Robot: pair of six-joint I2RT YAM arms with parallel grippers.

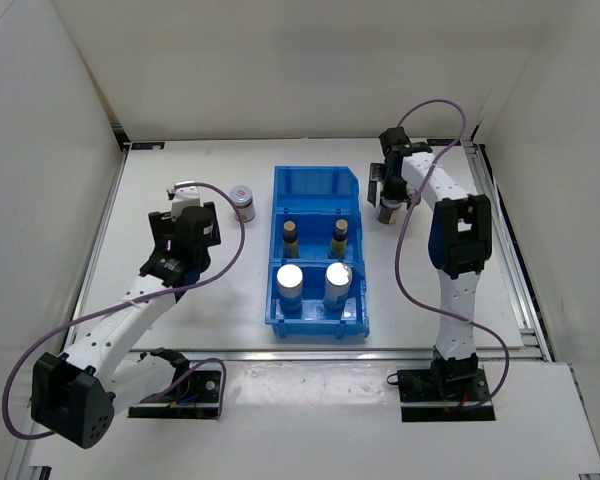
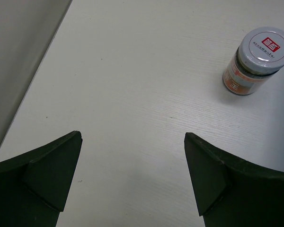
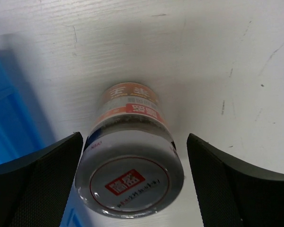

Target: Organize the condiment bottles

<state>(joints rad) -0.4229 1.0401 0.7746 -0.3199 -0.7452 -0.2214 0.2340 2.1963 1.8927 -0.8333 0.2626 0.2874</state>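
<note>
right gripper: jaws are held wide apart and lowered either side of a squat jar; nothing is clamped.
right jar: a grey lid with a red square mark and an orange label are seen. it stands upright on the table, between the two black fingers. a clear gap is seen at one finger. at the other finger the lid is very close, and contact cannot be told.
right jar's place: it is found just right of the blue bin, beside its far end.
left gripper: jaws are spread fully apart over bare table, with nothing between them.
left jar: a matching grey-lidded jar, upright, is seen ahead of the left gripper and off to one side. it is set on the table left of the bin's far end, apart from it.
bin, middle compartment: two slim dark bottles with tan caps are stood side by side.
bin, near compartment: two white-blue cylinders with shiny silver tops are stood side by side.
table: a white surface, enclosed by white walls.
</note>
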